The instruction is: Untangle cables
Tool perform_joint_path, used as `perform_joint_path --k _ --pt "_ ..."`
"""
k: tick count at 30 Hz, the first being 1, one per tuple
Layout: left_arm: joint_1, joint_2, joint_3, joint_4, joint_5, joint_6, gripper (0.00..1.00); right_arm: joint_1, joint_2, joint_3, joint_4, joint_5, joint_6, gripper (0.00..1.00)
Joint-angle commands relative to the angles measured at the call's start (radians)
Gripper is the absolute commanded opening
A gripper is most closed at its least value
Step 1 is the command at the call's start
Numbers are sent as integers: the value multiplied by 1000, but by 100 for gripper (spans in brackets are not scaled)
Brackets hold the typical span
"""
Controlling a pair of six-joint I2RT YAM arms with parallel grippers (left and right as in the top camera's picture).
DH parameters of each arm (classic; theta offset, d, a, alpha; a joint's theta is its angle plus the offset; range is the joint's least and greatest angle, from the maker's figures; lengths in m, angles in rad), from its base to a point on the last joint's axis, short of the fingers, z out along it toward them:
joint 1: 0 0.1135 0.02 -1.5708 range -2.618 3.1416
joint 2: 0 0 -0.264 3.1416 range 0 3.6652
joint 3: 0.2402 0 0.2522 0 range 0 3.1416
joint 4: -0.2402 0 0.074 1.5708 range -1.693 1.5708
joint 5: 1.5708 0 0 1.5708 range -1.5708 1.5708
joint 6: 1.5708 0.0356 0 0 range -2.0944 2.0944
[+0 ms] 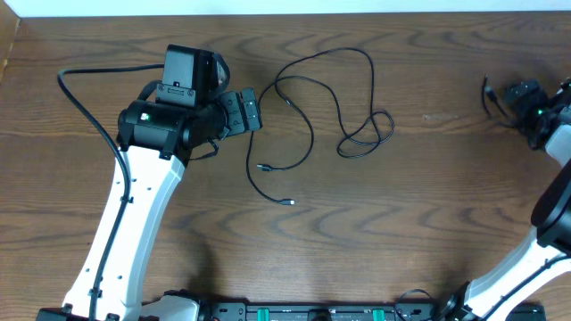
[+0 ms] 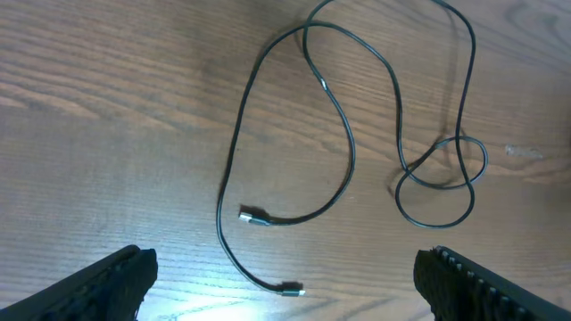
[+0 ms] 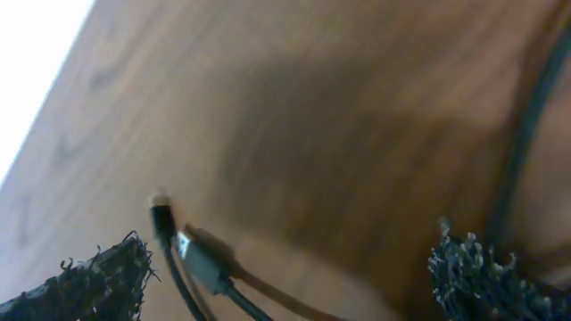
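Left gripper (image 1: 252, 109): jaws wide, empty.
Thin black looped cable (image 2: 236, 134): flat on brown wooden table (image 1: 428, 205), just ahead of left gripper, untouched.
Right gripper (image 1: 510, 93): jaws wide, well apart from it.

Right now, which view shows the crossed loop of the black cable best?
The left wrist view: the crossed loop is large and sharp, each crossing clear. The overhead view shows it whole but small. The right wrist view does not show it.

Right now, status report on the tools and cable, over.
Left tool open, short of thin black looped cable. Right tool open, by two small plug ends. Nothing in the way.
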State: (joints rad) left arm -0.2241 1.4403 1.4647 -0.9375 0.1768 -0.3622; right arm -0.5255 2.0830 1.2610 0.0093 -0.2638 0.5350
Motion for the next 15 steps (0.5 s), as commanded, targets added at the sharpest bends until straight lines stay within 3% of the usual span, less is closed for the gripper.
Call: perform_joint_path --k 1,8,15 --pt "4 4 12 -11 -6 9 97 -5 -90 -13 -76 80 -88 99" --pt "4 4 12 -35 -6 9 97 -5 -160 -13 -277 154 -138 99" --pt "4 4 12 -39 -6 9 97 -5 -164 -13 -331 70 -152 99"
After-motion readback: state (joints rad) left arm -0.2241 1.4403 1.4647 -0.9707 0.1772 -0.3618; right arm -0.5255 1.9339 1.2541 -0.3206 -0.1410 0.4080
